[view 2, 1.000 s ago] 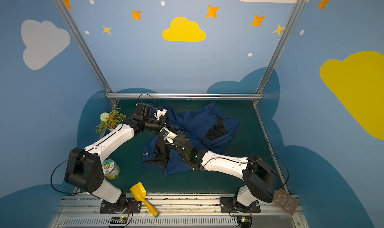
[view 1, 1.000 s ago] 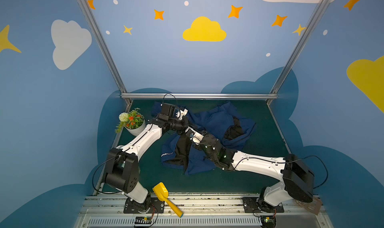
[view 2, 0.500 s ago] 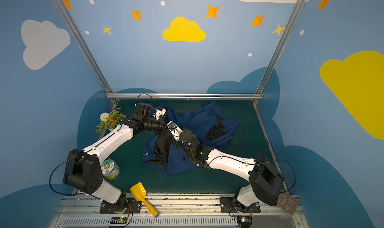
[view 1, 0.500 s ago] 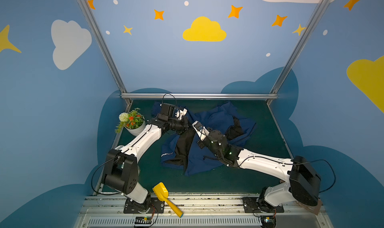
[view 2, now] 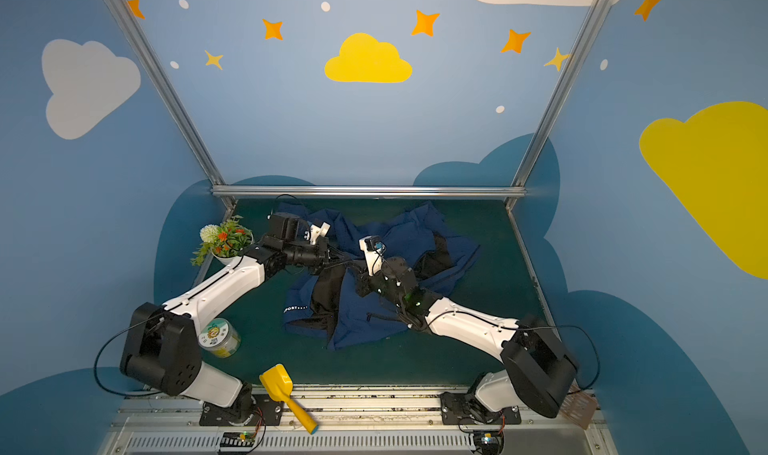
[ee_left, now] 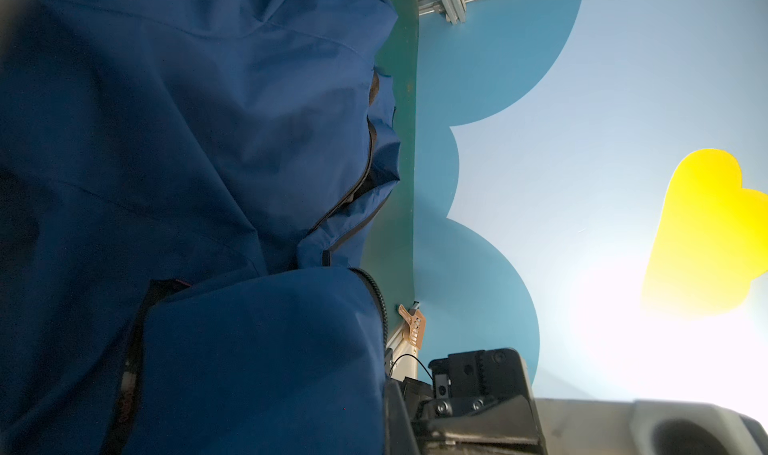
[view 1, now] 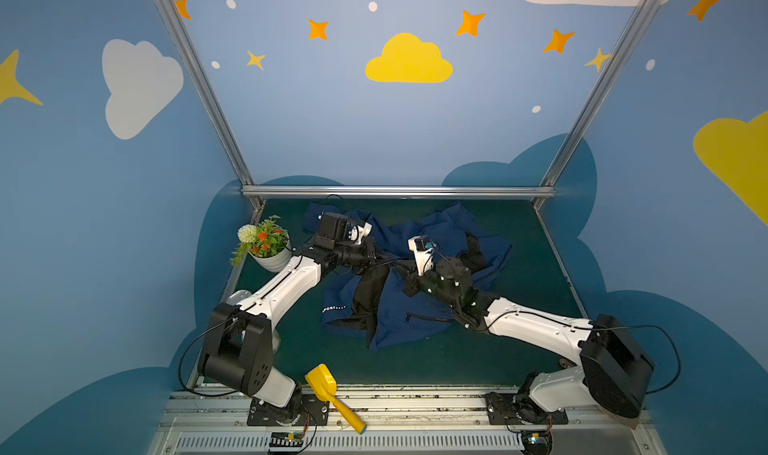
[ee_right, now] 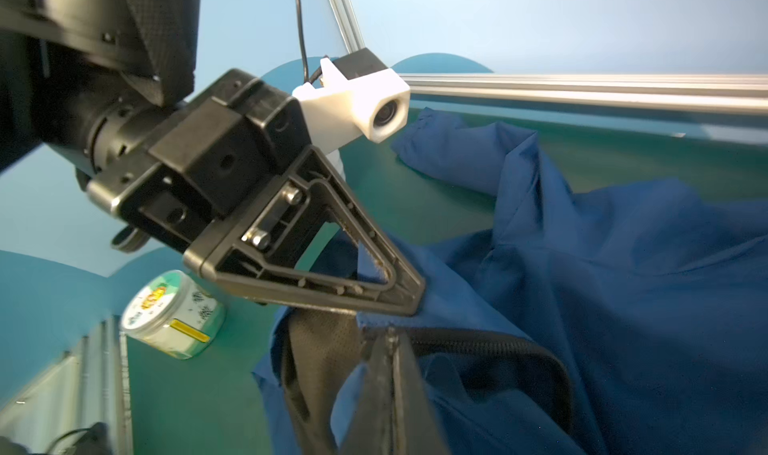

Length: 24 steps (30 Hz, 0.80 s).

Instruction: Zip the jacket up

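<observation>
Navy jacket point(view 1: 415, 320) crumpled centrally, flowerpot point(view 1: 270, 261), jar point(view 2: 219, 337), yellow scoop point(view 1: 328, 390) apart

Left arm point(view 1: 286, 283), right arm point(view 1: 534, 327), jaws closed

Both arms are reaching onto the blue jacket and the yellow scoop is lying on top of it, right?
Not quite: the yellow scoop lies apart from the jacket, down at the front rail, as both top views show. The rest holds.
</observation>
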Tool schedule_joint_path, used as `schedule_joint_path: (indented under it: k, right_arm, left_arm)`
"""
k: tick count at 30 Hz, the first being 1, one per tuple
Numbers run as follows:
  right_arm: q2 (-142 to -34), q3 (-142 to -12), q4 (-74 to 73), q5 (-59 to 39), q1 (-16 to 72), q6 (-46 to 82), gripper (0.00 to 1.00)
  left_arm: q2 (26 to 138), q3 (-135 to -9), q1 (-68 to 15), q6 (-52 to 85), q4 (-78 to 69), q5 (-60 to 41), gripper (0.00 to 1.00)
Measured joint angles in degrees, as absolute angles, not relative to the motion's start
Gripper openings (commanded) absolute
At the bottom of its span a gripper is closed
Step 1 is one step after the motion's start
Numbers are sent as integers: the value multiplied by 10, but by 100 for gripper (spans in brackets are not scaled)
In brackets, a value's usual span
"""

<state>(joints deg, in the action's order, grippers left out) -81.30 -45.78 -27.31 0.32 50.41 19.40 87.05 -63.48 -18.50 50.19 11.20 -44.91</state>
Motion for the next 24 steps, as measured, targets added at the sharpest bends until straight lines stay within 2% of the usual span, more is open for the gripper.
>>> schedule_joint_path:
  k: [8, 24]
  right_arm:
    - [-818, -459, -277, -14, 500, 222, 0]
    - [-800, -456, -270, 84, 522, 237, 0]
  left_arm:
    - [861, -631, -185, 508, 106, -442, 3]
    - [845, -631, -187, 479, 128, -424, 3]
